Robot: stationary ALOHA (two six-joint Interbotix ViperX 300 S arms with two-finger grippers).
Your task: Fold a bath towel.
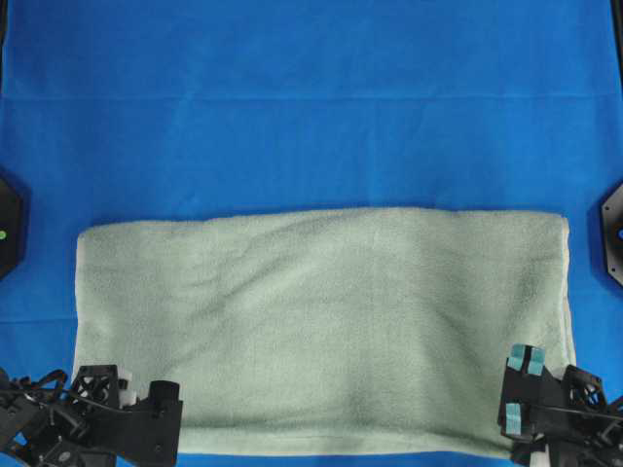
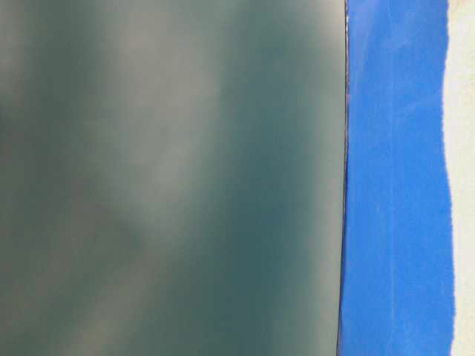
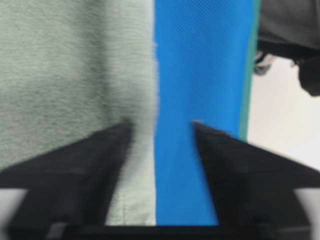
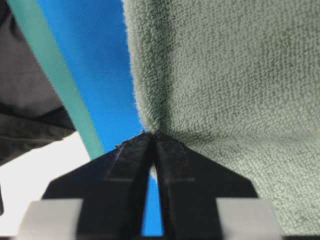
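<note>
A: The bath towel [image 1: 321,326] lies folded, a wide band on the blue cloth [image 1: 311,107], both arms low at its near corners.

B: And the wrist views?

A: The left gripper [image 3: 160,125] stands wide, straddling the towel's hem, gripping nothing. The right gripper [image 4: 154,134] looks pinched together on the towel's edge.
</note>
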